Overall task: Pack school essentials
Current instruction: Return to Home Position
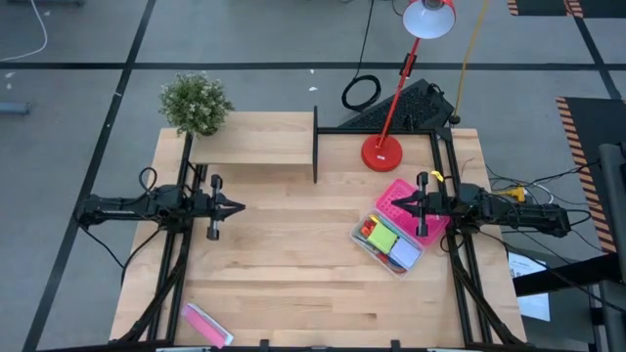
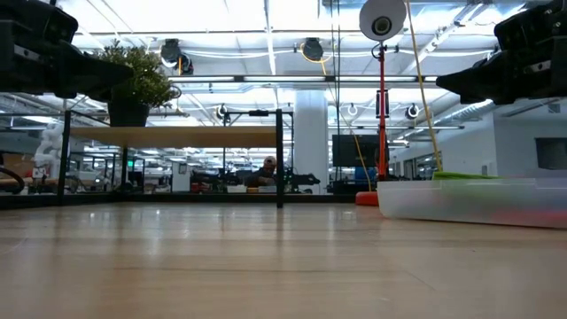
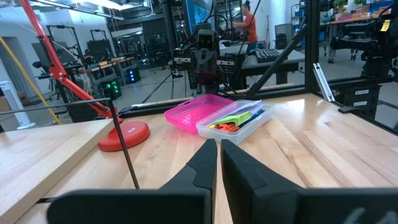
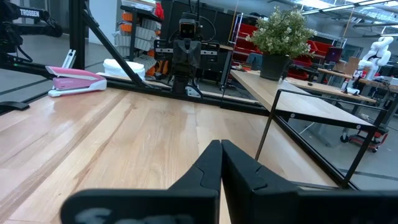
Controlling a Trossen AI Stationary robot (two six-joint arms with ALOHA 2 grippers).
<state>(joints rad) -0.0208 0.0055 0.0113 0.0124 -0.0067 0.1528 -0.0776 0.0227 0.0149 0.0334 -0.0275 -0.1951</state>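
A clear box (image 1: 388, 243) stands right of the table's middle and holds the school essentials: a green pad (image 1: 382, 238), a pale-blue pad (image 1: 403, 254) and small red and orange pieces (image 1: 368, 229). The left wrist view shows the box (image 3: 239, 122) with green and red items inside. A pink perforated lid (image 1: 405, 198) lies against the box's far right side. My right gripper (image 1: 396, 203) is shut and hangs high above that lid, touching nothing. My left gripper (image 1: 235, 206) is shut and hangs over the table's left part, holding nothing.
A red desk lamp's base (image 1: 381, 153) stands behind the lid. A low wooden shelf (image 1: 256, 148) with a black frame runs along the far edge, with a potted plant (image 1: 196, 103) at its left end. A pink-and-white stapler (image 1: 207, 325) lies near the front left edge.
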